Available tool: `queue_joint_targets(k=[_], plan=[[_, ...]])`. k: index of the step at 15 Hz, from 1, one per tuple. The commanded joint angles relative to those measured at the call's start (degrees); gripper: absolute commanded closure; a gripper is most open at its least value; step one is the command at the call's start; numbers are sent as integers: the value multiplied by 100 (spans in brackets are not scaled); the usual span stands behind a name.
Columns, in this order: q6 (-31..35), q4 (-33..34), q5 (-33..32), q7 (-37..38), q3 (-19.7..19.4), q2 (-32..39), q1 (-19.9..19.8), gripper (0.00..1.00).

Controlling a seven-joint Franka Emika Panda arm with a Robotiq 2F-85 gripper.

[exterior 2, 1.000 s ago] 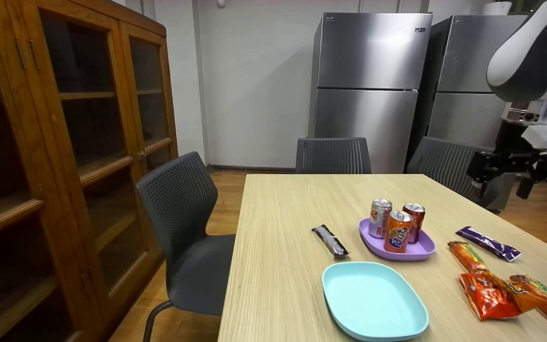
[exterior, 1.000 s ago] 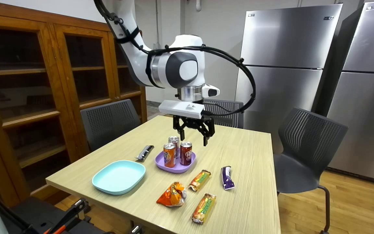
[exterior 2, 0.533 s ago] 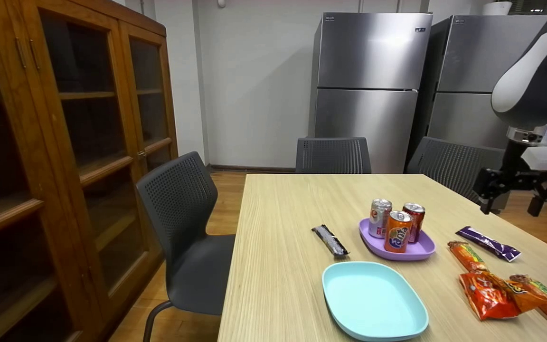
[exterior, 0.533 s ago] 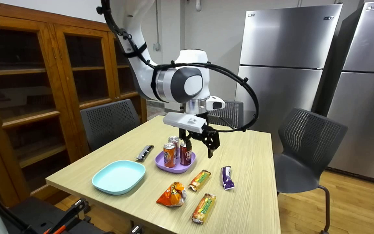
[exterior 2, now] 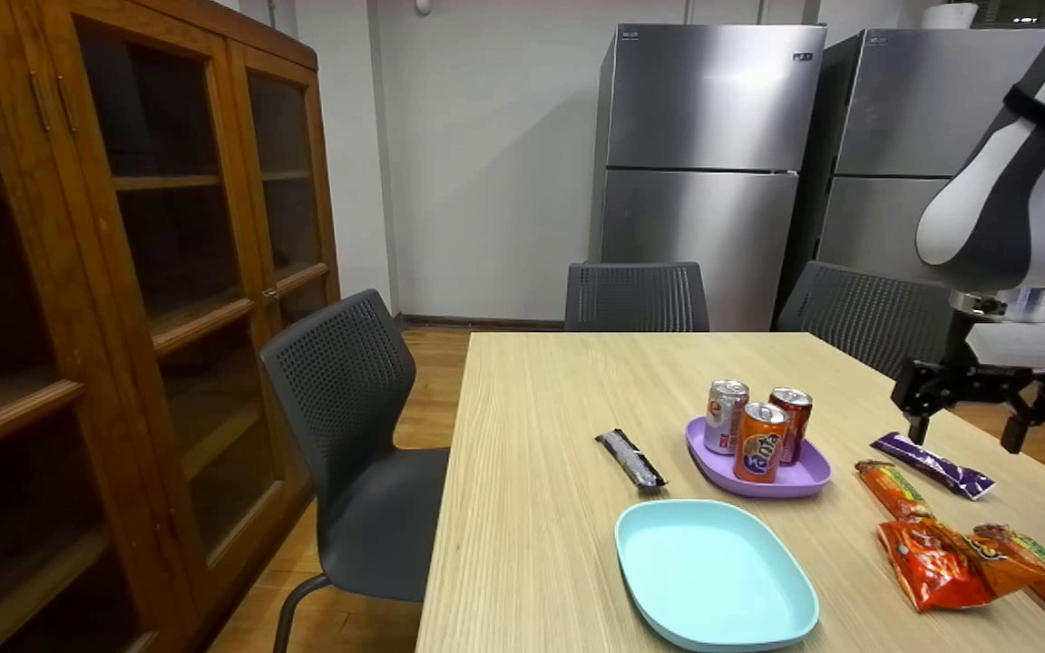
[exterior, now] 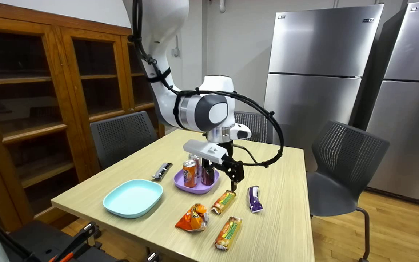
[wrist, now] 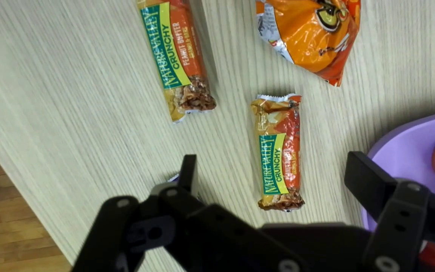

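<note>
Above the worktop [exterior: 275,225], the claw [exterior 2: 966,435] hangs with its jaws standing wide apart. In the wrist view we see a granola bar [wrist: 280,162] lying flat beneath it, framed in the gap between the jaws. Near that bar we find a purple tray [wrist: 410,151] bearing three upright cans: an orange can [exterior 2: 760,449], a dark red can [exterior 2: 796,422] and a silver can [exterior 2: 724,419]. On the bar's other side lies a purple wrapper [exterior: 254,199], mostly hidden by the claw in the wrist view. A little farther out we spot an orange bag [wrist: 312,41] and a second granola bar [wrist: 179,53], both near the first bar but apart from it. Across the purple tray from the claw, we notice a turquoise plate [exterior 2: 713,567] and a silver packet [exterior 2: 631,460] near each other. Around the worktop we make out dark grey chairs [exterior 2: 341,390], then a wooden cabinet [exterior: 60,91] with glass doors. Farthest off, two steel refrigerators [exterior 2: 704,118] stand before the pale wall [exterior 2: 486,163].
</note>
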Motion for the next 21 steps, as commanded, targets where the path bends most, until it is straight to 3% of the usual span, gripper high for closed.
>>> queue_joint_targets(k=[1,21], plan=[[-8,343,61,313,-40,354,92,0],[-341,1746,253,557,59,1920,122,0]])
